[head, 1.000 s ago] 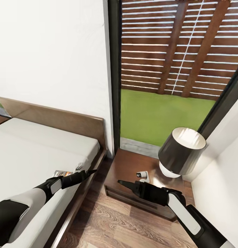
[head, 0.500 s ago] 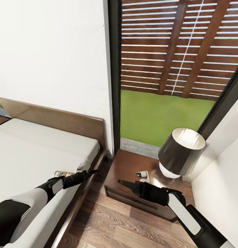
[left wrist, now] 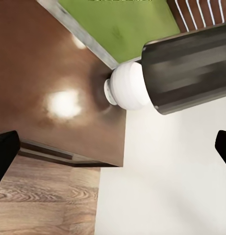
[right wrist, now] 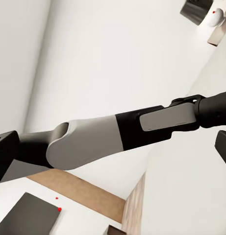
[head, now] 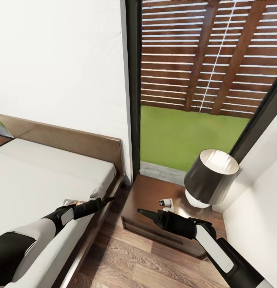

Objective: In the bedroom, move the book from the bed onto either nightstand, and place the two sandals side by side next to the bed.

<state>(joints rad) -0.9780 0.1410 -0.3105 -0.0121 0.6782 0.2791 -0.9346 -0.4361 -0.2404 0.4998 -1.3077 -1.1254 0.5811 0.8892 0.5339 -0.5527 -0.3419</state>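
Head view: bedroom corner w/ white wall, tall dark-framed window (head: 132,80) showing lawn (head: 186,136) and a slatted brown fence (head: 206,56). Bed (head: 46,176) at the picture's left, dark wood headboard against the wall, light grey-beige mattress. The book (head: 73,202) lies flat on the mattress close to the bed's near side edge; only a strip w/ an orange patch shows, the rest is hidden behind the left arm. Left gripper (head: 106,199) hangs over the bed's edge just past the book, fingertips pointing toward the nightstand (head: 148,200); not touching the book as far as can be seen. In the left wrist view its two dark fingers (left wrist: 4,156) sit at opposite picture edges, so jaws wide apart, nothing between them; that cam looks at the glossy nightstand top, the lamp's white base (left wrist: 130,88) and dark shade, plus wood-plank floor (left wrist: 44,205). Nightstand stands between bed and right-hand wall, below the window; on it a table lamp (head: 210,176) w/ dark shade and a small white-and-black object (head: 165,202), too small to identify. Right gripper (head: 141,211) hovers over the nightstand's front-left part, tips pointing toward the bed; in the right wrist view its fingers (right wrist: 5,156) also sit at opposite edges, jaws apart & empty, w/ the left forearm (right wrist: 117,132) crossing in front of the mattress.
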